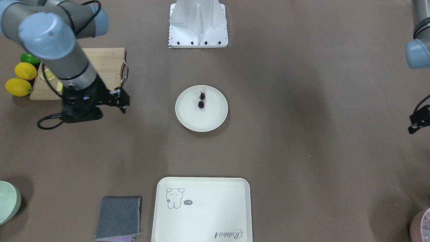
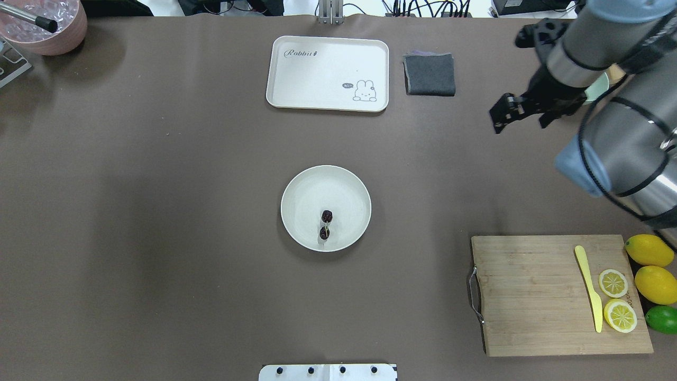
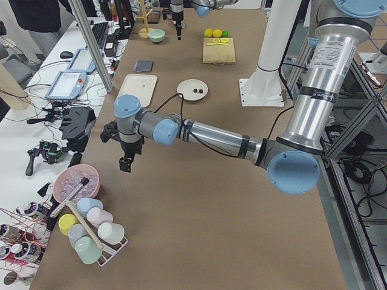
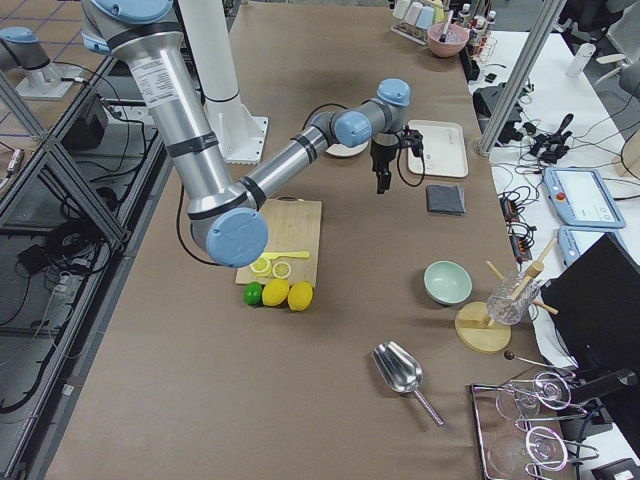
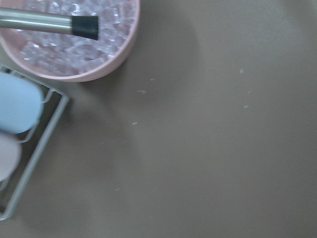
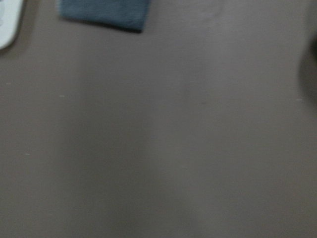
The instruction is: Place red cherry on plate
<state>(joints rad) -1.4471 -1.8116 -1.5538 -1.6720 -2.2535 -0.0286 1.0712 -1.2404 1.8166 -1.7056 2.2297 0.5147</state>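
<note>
Two red cherries lie inside the plate, toward its robot-side rim; the plate sits mid-worktop. Right end effector hangs above the worktop, well apart from the plate; its jaws are open. Left end effector is cut off at the view's edge; its opening cannot be determined.

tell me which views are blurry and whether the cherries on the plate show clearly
right wrist view: smeared soft throughout, the grey cloth lacks crisp edges; left wrist view: sharp, ice in the pink bowl glints; overhead view: crisp, the red cherries read clearly on the plate; front-facing view: broad soft shadows across the table.
</note>
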